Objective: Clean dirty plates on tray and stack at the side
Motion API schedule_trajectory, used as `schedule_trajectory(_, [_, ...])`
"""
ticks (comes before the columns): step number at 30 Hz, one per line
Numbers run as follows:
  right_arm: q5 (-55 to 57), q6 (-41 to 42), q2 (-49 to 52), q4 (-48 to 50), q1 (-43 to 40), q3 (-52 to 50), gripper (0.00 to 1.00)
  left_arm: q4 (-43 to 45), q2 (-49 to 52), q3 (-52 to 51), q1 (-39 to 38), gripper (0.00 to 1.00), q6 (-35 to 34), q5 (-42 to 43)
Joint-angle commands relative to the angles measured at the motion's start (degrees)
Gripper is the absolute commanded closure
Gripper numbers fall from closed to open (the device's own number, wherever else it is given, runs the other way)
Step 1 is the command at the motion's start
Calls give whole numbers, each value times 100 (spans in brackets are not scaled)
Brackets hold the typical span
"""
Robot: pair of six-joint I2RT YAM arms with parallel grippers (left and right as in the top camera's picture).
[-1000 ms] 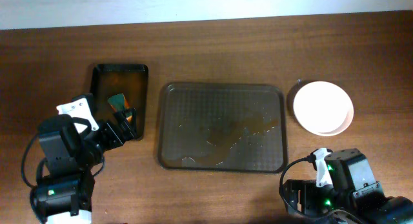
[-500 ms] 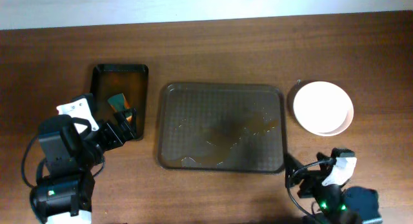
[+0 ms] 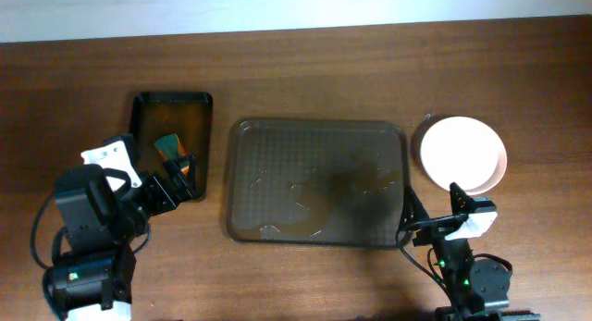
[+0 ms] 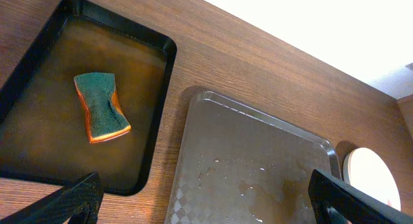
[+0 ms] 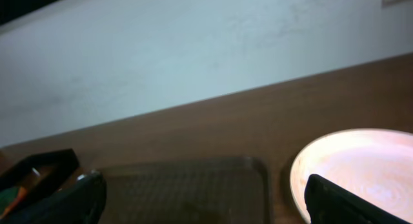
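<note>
Two black boxy arms (image 3: 88, 233), white wrist brackets (image 3: 111, 157), looping black cables (image 3: 39, 230), green lights (image 3: 467, 283).

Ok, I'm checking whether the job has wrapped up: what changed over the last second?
The right arm swung forward from the table's near right corner. Its right end effector is open, facing the tray and the plates. Nothing was grasped or released. The left end effector, plates, tray and sponge stayed put.

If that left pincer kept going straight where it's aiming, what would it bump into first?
Probably the left rim of the brown tray, or the strip of table beside it; depth is hard to judge. The left pincer hangs open, and the sponge in the black tray lies left of that line.
</note>
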Motion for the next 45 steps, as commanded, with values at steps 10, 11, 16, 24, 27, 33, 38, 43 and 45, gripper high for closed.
schedule_trajectory(10, [308,-1727,-52,-280,-46,-68,2,7,-28,-9,-2,0,48,61])
schedule_trajectory(11, [271,-1727,-52,-271,-46,-68,2,9,-28,-9,-2,0,48,61])
schedule_trajectory(16, [275,-1729,-48,-269,-42,-68,2,7,-28,-9,-2,0,48,61])
schedule_trajectory(24, [275,-1729,-48,-269,-42,-68,2,7,-28,-9,-2,0,48,61])
schedule_trajectory(27, [275,-1729,-48,-269,-42,-68,2,7,-28,-9,-2,0,48,61])
schedule_trajectory(33, [275,-1729,-48,-269,-42,-68,1,-931,-177,-26,-4,0,52,-402])
schedule_trajectory(38, [275,-1729,-48,-269,-42,-68,2,-686,-975,-1241,-20,0,1086,-216])
schedule_trajectory(43, [275,-1729,-48,-269,-42,-68,2,2498,-2173,-3545,-26,0,2057,1600])
schedule_trajectory(45, [275,-1729,-48,-269,-42,-68,1,3727,-2636,-4356,-120,0,1867,1604])
